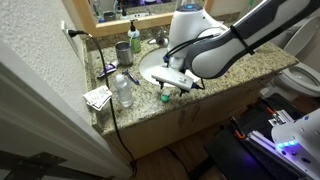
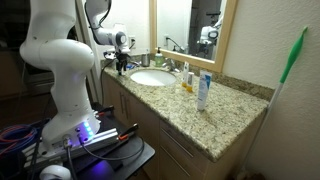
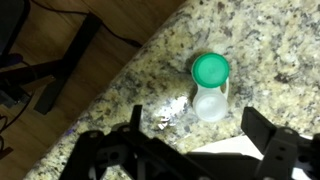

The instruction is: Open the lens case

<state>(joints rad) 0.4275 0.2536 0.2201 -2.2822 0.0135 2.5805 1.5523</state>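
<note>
Your lens case (image 3: pixel 210 85) lies flat on the granite counter (image 3: pixel 265 35), close to the counter's front edge. In the wrist view the green cap (image 3: pixel 210 69) is farther from the camera and the white cap (image 3: pixel 209 104) is nearer. The two caps touch, so a finger coming down on one has little room beside the other. In an exterior view the case shows only as a small green dot (image 1: pixel 165 97) in front of the sink (image 1: pixel 157 62), with the clear water bottle (image 1: pixel 123 91) well off to one side, so nothing crowds your approach.

The gripper (image 3: pixel 195 125) hangs above the case with its jaws spread wide and nothing between them. The fingers (image 3: pixel 135 125) straddle a patch of counter just short of the white cap. That spread is wider than either cap, which I read as readiness to close on a cap and twist it.

The arm (image 1: pixel 250 35) reaches low across the sink and bends down at the wrist, so the camera looks almost straight down at the counter. The case is light and unanchored, so it will likely spin with the cap unless you press down on it.
</note>
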